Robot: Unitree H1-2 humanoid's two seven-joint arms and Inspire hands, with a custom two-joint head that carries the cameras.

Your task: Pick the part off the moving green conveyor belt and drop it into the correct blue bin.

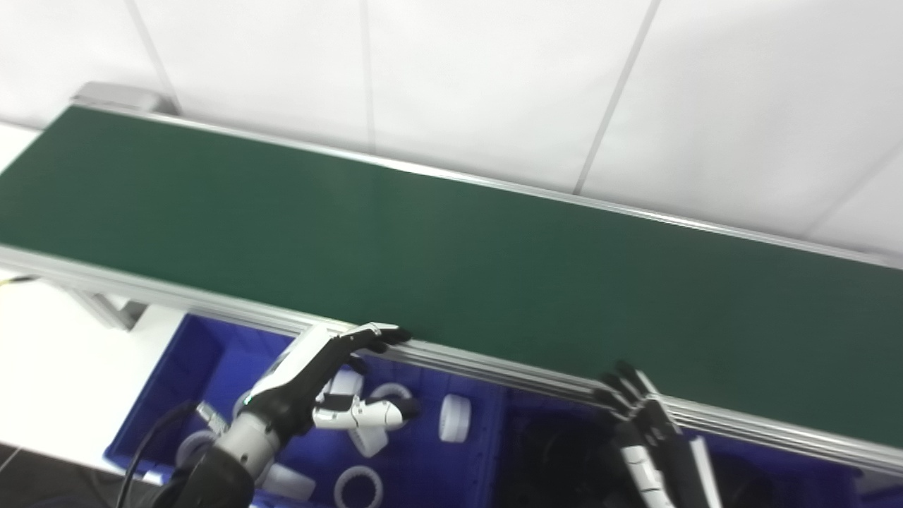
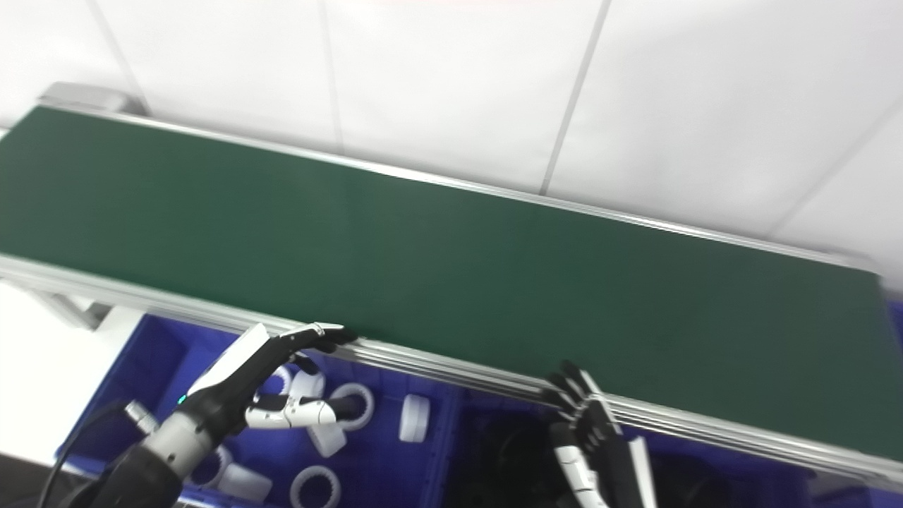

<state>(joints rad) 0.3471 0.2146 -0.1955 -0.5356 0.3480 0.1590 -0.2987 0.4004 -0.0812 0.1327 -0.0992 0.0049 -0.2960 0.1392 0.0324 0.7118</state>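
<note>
The green conveyor belt point(image 1: 451, 261) runs diagonally from upper left to lower right, and no part shows on it. My left hand point(image 1: 317, 381) hovers over the left blue bin point(image 1: 162, 384), open, fingers stretched toward the belt's near rail and thumb out to the right, holding nothing. White ring-shaped parts point(image 1: 455, 418) lie in that bin below the hand. My right hand point(image 1: 645, 423) rises at the lower right in front of the rail, fingers spread upward, open and empty. It stands over a second blue bin point(image 2: 451, 451) holding dark parts.
The aluminium near rail point(image 1: 494, 367) of the conveyor separates the hands from the belt. A white panelled wall point(image 1: 494, 85) stands behind the belt. White floor point(image 1: 42, 353) and a conveyor leg point(image 1: 106, 310) show at the left.
</note>
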